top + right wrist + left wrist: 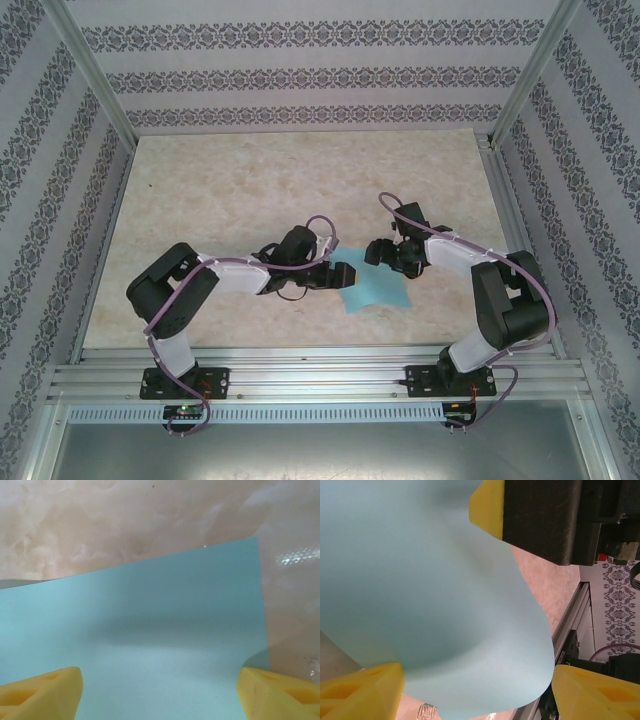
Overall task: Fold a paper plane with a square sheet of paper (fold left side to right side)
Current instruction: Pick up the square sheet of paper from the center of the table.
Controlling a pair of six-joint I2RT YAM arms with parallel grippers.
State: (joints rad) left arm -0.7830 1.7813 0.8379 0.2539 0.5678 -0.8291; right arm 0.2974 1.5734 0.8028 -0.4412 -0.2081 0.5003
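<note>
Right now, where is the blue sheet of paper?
In the top view, the blue sheet sits centre-front on the table, between the left hand and the right hand.

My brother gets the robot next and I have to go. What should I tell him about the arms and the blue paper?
The left gripper is open, and the blue paper bulges up between its fingers, not pinched.
The right gripper is open too, just above the blue paper.
The blue paper sits on the table between both arms, curved, with no crease showing.
Done: nothing is folded flat yet.
Left: bring the left side over to the right, press the crease, then make the other plane folds.
</note>
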